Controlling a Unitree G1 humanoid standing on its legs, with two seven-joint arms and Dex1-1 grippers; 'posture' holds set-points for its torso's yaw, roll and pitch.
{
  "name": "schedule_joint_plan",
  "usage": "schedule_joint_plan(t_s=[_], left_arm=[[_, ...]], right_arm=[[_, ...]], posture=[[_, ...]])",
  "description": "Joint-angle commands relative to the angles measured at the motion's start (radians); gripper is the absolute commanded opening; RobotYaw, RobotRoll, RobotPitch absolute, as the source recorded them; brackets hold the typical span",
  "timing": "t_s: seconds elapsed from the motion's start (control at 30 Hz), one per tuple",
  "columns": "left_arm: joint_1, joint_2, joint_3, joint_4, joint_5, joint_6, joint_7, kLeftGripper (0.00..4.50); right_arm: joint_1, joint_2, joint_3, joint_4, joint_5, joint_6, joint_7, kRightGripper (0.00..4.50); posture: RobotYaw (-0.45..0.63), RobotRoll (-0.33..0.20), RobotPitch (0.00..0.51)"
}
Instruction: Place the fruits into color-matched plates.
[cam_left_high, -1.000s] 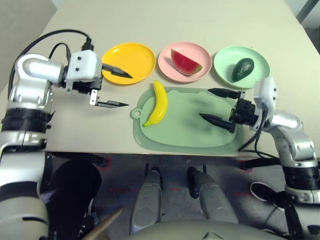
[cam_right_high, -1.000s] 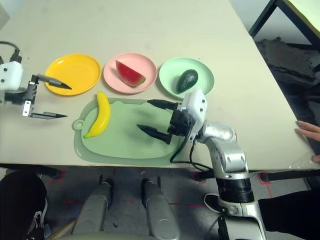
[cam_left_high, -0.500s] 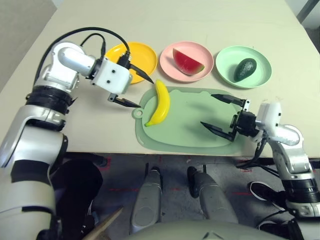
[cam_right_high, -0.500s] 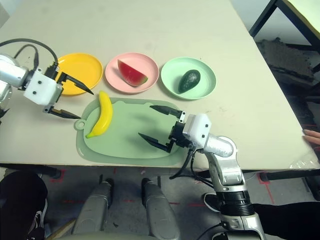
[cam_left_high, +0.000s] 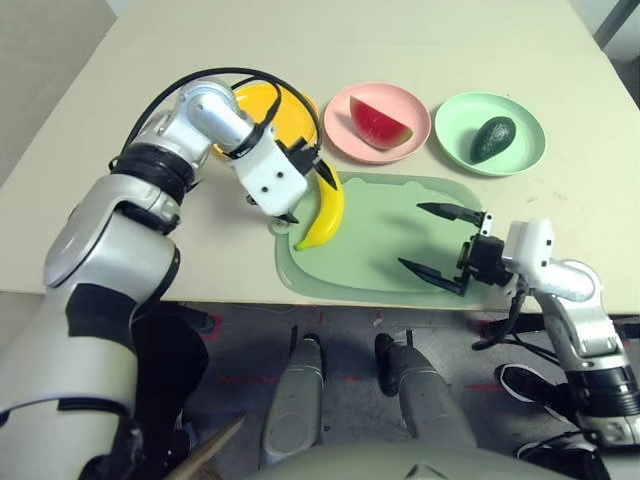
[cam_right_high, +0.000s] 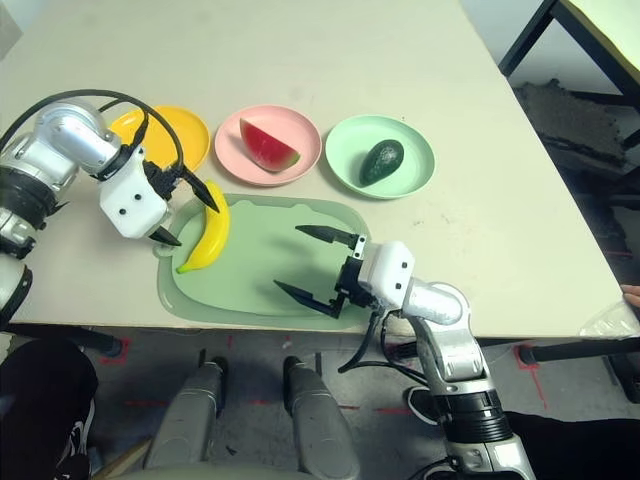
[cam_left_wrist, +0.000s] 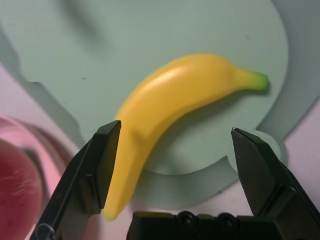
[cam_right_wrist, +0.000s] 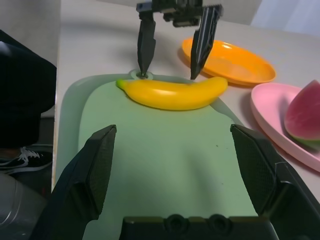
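While watermelon (cam_left_high: 378, 121) and avocado (cam_left_high: 491, 138) are already seated in pink (cam_left_high: 409, 140) and green (cam_left_high: 520, 155) plates beyond the mat (cam_left_high: 380, 250), banana (cam_left_high: 324, 212) at mat's left end is straddled by L gripper (cam_left_high: 297, 187), jaws apart, R gripper (cam_left_high: 436, 240) idle w/ jaws apart at mat's right end; a close-and-lift to yellow plate (cam_left_high: 290, 110) is called for next.

Three plates (cam_left_high: 485, 155) are set in a row behind the mat (cam_left_high: 390, 270) on the counter (cam_left_high: 400, 40). The banana (cam_left_high: 325, 212) is laid on the mat's left end.

Bright, even light; soft shadows
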Motion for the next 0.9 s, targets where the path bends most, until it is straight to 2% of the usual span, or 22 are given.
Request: schedule_joint_plan(t_s=[0.03, 0.27, 0.5, 0.6, 0.9], left_arm=[[-0.018, -0.033, 0.004, 0.062, 0.054, -0.037, -0.008, 4.50], [-0.042, -0.103, 0.071, 0.156, 0.154, -0.059, -0.008, 4.50], [-0.053, -0.142, 0.110, 0.183, 0.202, -0.059, -0.008, 4.50], [-0.051, -0.144, 0.106, 0.187, 0.210, -0.055, -0.008, 3.87], [-0.043, -0.111, 0.068, 0.193, 0.215, -0.046, -0.008, 0.88]], right_arm=[[0.022, -0.005, 0.015, -0.023, 0.004, -0.008, -0.006, 4.44], [0.031, -0.008, 0.026, -0.030, 0.002, -0.007, -0.015, 4.44], [0.025, -0.011, 0.029, -0.037, 0.007, 0.008, -0.023, 4.44], [0.023, -0.011, 0.030, -0.041, 0.009, 0.015, -0.026, 4.50], [0.014, -0.013, 0.031, -0.039, 0.010, 0.026, -0.024, 4.50]], posture=[[-0.03, 0.000, 0.268], [-0.05, 0.000, 0.273], [-0.05, 0.000, 0.279], [-0.05, 0.000, 0.279], [-0.05, 0.000, 0.281]])
